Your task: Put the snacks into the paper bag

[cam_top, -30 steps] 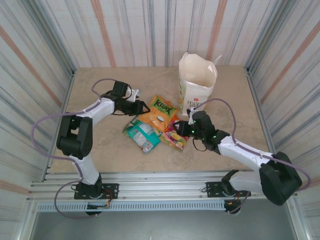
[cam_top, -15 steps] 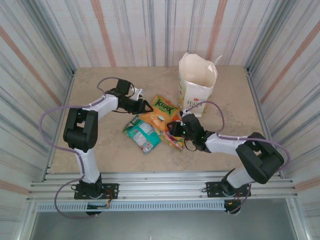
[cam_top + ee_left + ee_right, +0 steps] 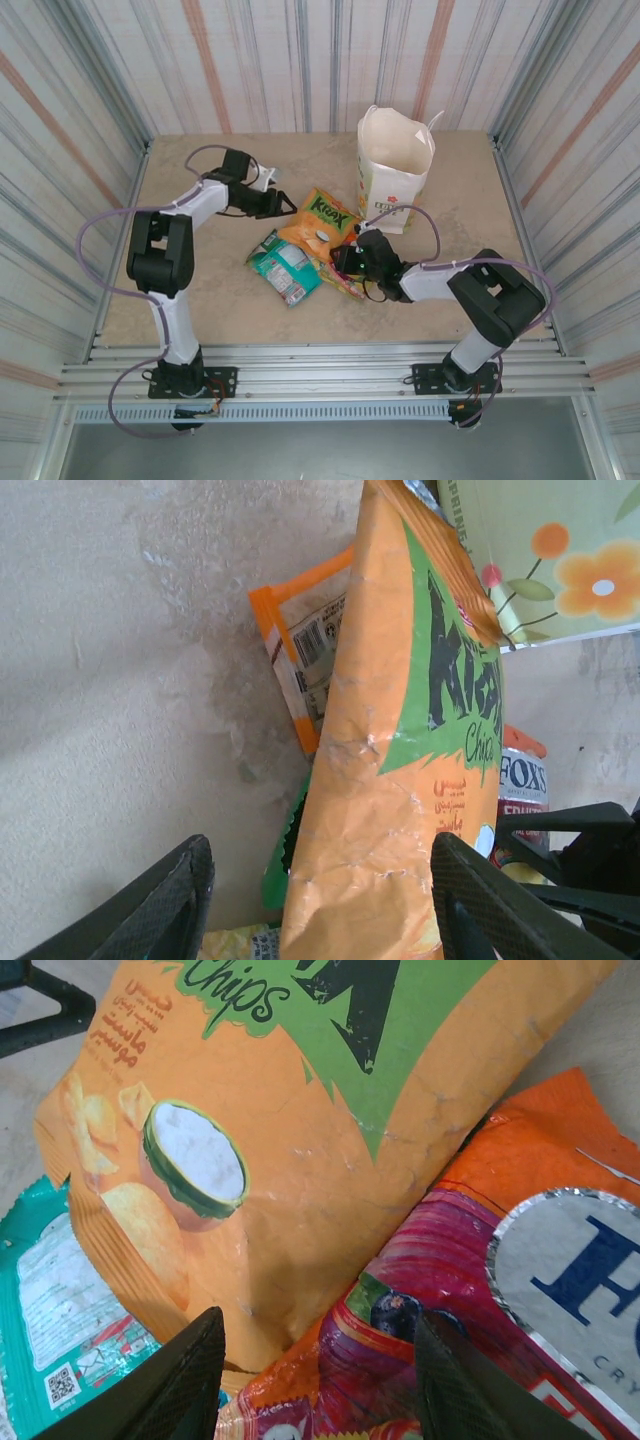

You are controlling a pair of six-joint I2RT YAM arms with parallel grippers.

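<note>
The orange Krax packet (image 3: 322, 224) lies mid-table, overlapping the teal-green packet (image 3: 283, 266) and the red-pink Fox's packet (image 3: 352, 281). My left gripper (image 3: 281, 206) stands open at the Krax packet's left edge. In the left wrist view the Krax packet (image 3: 400, 770) reaches in between the open fingers of that gripper (image 3: 320, 858), and the tiny orange packet (image 3: 300, 655) lies under it. My right gripper (image 3: 346, 262) is open low over the pile. Its wrist view has the gripper (image 3: 318, 1348) straddling the seam between the Krax packet (image 3: 300, 1120) and the Fox's packet (image 3: 500, 1290). The paper bag (image 3: 395, 165) stands upright behind, its mouth open.
The bag's flower print (image 3: 565, 560) rises just past the Krax packet's far end. The teal-green packet (image 3: 55, 1335) lies left of my right fingers. Corrugated walls close in the table on three sides, and bare tabletop (image 3: 200, 290) stretches left of the pile.
My right gripper has come down and slightly left above the pile, over the Fox's packet. My left gripper has shifted slightly back along the Krax packet's edge.
</note>
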